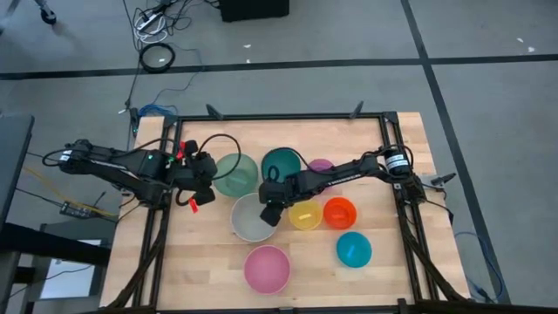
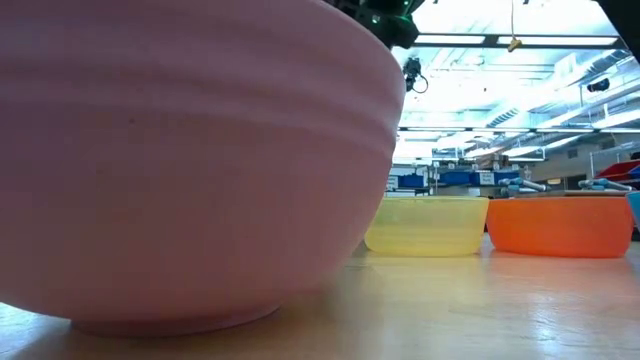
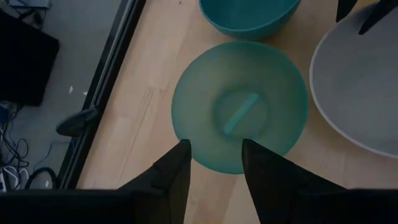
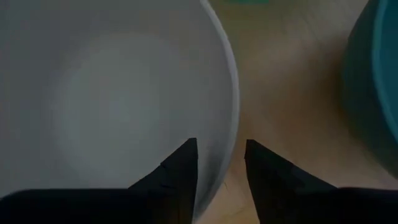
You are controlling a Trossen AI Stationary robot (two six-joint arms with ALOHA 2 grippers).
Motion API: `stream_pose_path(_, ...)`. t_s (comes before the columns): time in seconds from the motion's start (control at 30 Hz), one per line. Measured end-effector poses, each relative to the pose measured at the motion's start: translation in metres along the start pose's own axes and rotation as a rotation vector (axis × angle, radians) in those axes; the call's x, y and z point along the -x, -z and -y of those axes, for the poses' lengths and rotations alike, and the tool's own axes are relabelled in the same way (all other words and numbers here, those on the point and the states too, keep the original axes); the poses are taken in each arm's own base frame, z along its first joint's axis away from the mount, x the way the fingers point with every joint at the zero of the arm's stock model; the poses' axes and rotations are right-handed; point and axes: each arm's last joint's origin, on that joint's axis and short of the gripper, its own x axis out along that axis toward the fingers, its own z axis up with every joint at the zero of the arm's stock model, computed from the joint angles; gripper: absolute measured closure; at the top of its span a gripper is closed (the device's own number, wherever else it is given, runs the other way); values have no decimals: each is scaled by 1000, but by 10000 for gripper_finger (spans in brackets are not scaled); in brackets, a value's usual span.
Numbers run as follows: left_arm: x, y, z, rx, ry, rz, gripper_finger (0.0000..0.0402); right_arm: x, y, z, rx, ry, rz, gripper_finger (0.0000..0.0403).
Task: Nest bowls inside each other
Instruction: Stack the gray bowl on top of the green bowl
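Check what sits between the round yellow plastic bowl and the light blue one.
Only the orange round plastic bowl edges in; otherwise bare table between yellow bowl and light blue bowl, high view.

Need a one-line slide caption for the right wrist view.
Right end effector, fingers open, straddling the white-grey bowl rim, teal bowl alongside.

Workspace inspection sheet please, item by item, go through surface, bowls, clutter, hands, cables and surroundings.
Surface: wooden table, black frame along its edges.
Job's things: eight bowls, none nested: sage green bowl, teal bowl, purple bowl, white-grey bowl, yellow bowl, orange bowl, light blue bowl, pink bowl.
Clutter: nothing seen.
Hands: left hand part open, well above the table beside the sage green bowl; right hand open, fingers astride the white-grey bowl's rim.
Cables: black cable looping over the left arm; a coiled cable on the floor.
Surroundings: grey floor with dark lines.
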Motion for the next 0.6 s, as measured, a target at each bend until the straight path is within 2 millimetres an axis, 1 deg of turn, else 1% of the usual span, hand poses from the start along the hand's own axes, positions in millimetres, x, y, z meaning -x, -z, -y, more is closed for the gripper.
stream_pose_path(0.07, 0, 0, 0, 0, 0, 0, 249, 0, 0, 1, 3, 4, -3, 310)
stream_pose_path(0.2, 0, 0, 0, 0, 0, 0, 249, -1, -3, 3, 21, -10, 6, 385)
stream_pose_path(0.23, 0, 0, 0, 1, -1, 0, 249, -1, -4, 3, 27, -25, 5, 392)
stream_pose_path(0.37, 0, -1, -1, 3, -24, 12, 249, 2, -7, 2, 39, -67, 12, 398)
stream_pose_path(0.43, 0, -2, 0, 14, -27, 27, 249, 10, -9, 1, 58, -104, 11, 400)
stream_pose_path(0.47, 0, -4, 0, 24, -21, 41, 249, 18, -11, 1, 73, -113, 17, 400)
stream_pose_path(0.53, 3, -8, 0, 46, -9, 71, 249, 36, -18, 1, 90, -128, 56, 401)
stream_pose_path(0.6, 9, -15, -2, 69, 7, 116, 249, 57, -29, 3, 97, -146, 131, 401)
